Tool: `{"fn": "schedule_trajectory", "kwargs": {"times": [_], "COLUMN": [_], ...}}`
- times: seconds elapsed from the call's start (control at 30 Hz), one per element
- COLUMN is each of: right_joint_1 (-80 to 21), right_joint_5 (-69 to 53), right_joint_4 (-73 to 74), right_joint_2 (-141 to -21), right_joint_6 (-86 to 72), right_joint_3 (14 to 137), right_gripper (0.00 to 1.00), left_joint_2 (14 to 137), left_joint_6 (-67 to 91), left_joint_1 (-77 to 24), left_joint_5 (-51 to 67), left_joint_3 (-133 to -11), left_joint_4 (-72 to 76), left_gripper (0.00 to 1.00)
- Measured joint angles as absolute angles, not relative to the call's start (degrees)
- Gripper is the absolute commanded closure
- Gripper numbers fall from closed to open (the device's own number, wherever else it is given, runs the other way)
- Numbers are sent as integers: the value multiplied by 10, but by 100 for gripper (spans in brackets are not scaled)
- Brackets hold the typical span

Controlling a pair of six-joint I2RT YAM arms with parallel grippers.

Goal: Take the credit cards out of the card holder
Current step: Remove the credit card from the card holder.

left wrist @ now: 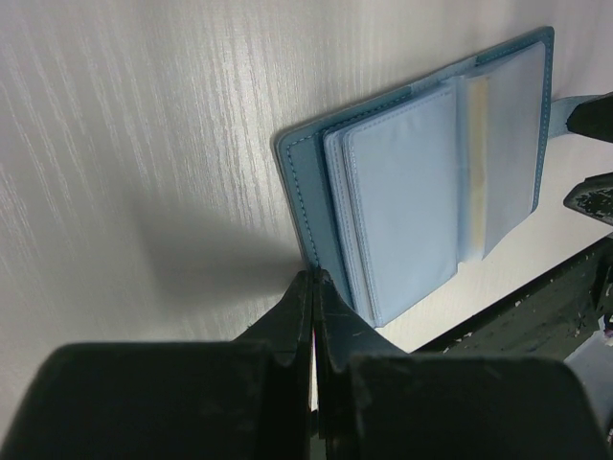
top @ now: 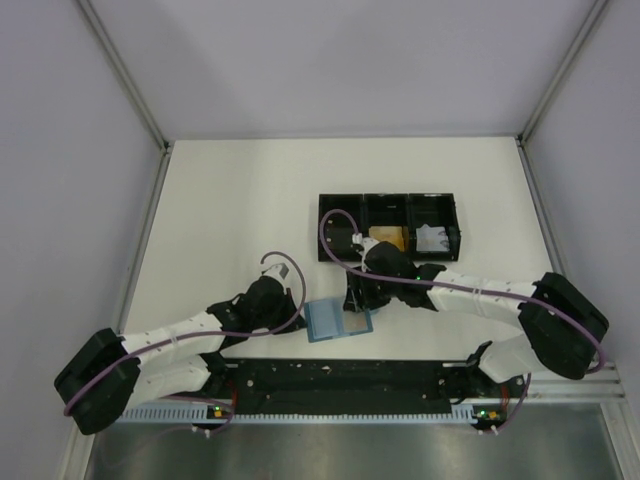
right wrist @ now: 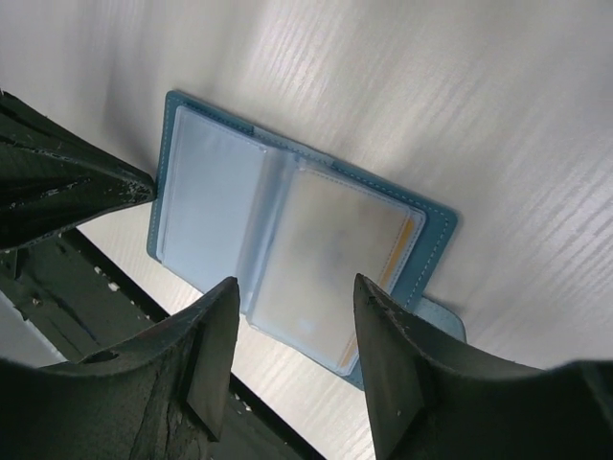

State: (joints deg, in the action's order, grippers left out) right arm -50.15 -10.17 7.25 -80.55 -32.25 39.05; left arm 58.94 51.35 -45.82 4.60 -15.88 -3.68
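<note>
White counter (top: 220,210) with a faint grain, teal-blue card holder (top: 330,322) lying open flat near its front edge, long black three-compartment tray (top: 408,212) set further back, the two not touching

Soft, even overhead light fills the top view. The white table (top: 230,200) reads bright, almost washed out, with faint shadows under the arms. In the left wrist view a broad grey shadow spreads toward 9 o'clock from the dark, blurred left gripper (left wrist: 314,278). In the right wrist view glare streaks the tabletop toward 1 o'clock, the card holder (right wrist: 211,211) looks hazy, and the right gripper (right wrist: 297,287) is unfocused.
</note>
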Motion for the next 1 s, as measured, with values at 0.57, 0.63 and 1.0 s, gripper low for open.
{"fn": "schedule_trajectory", "kwargs": {"times": [0.57,0.63,1.0], "right_joint_1": [-502,-502,-502], "right_joint_5": [-79,-81,-101], "right_joint_4": [85,81,55], "right_joint_2": [-824,-827,-843], "right_joint_6": [-317,-317,-317], "right_joint_3": [390,390,390], "right_gripper": [50,50,50], "left_joint_2": [588,588,589], "left_joint_6": [514,514,514], "left_joint_1": [-459,-459,-459], "left_joint_5": [46,46,46], "left_joint_3": [-159,-159,-159], "left_joint_4": [-37,-37,-36], "left_gripper": [100,100,100]}}
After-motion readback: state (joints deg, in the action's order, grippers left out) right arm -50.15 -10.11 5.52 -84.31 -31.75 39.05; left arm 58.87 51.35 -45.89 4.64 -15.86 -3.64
